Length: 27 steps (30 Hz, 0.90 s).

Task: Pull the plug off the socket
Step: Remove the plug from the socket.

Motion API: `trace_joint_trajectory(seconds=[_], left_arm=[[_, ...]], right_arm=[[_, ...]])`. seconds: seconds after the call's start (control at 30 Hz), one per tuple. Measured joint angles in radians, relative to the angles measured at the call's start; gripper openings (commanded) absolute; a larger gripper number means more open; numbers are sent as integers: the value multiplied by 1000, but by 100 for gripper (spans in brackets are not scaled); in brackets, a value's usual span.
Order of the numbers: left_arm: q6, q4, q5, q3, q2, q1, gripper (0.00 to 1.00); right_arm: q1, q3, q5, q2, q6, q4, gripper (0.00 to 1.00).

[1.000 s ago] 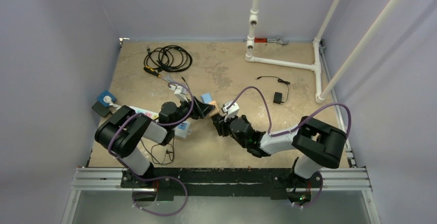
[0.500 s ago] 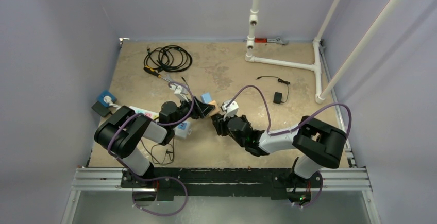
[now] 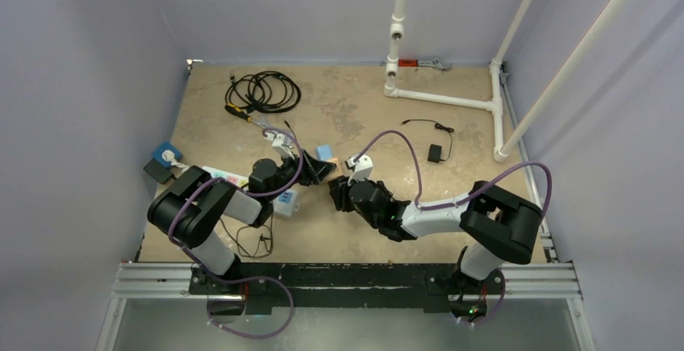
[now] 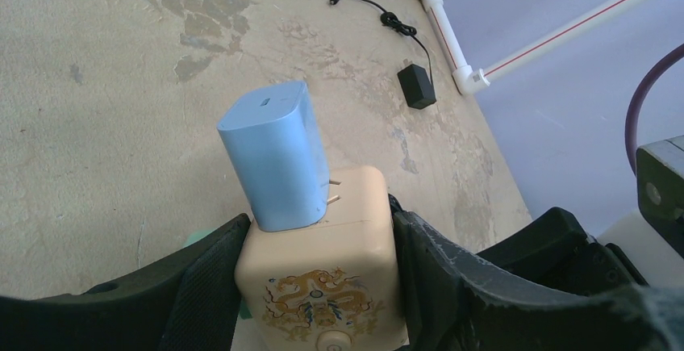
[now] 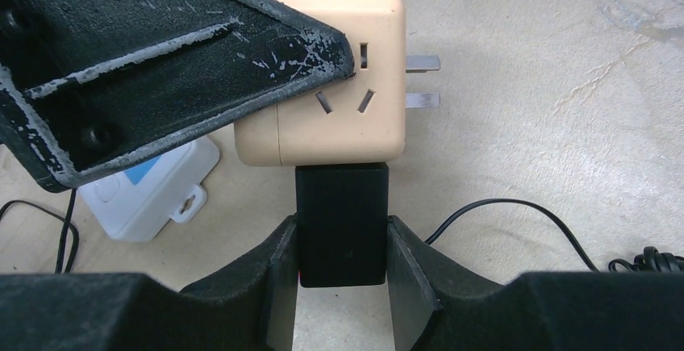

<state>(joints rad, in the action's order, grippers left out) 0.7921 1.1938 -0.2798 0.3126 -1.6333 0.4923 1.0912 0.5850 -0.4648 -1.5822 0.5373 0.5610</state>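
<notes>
My left gripper is shut on a beige cube socket with a gold dragon print, and holds it just above the table. A light blue plug sits tilted in the socket's far face, two of the socket's slots showing beside it. From the right wrist view, a black plug sits against the near face of the socket. My right gripper is shut on this black plug's sides. The socket's own metal prongs stick out to the right. From above, the two grippers meet near the blue plug.
A white and blue device lies under the left arm. Thin black cable runs across the table near my right gripper. Farther off are a coiled black cable, a small black adapter and a white pipe frame.
My right gripper and forearm have shifted slightly left, toward the left gripper. Both grips are unchanged.
</notes>
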Motion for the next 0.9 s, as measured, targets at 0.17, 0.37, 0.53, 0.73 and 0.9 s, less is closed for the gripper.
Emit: trace_joint_trajectory(seconds=[0.17, 0.37, 0.53, 0.73, 0.9], left_arm=[[-1, -1, 0, 1, 0, 0, 0], [-10, -14, -5, 8, 0, 0, 0], [-10, -29, -23, 11, 2, 0, 0], [-10, -36, -30, 11, 5, 0, 0], [-10, -38, -31, 12, 5, 0, 0]], right_arm=[[-1, -5, 12, 0, -38, 14, 0], [-11, -39, 57, 8, -130, 71, 0], [-13, -51, 77, 17, -203, 75, 0], [-13, -51, 84, 18, -233, 67, 0], [-11, -51, 68, 19, -212, 64, 0]])
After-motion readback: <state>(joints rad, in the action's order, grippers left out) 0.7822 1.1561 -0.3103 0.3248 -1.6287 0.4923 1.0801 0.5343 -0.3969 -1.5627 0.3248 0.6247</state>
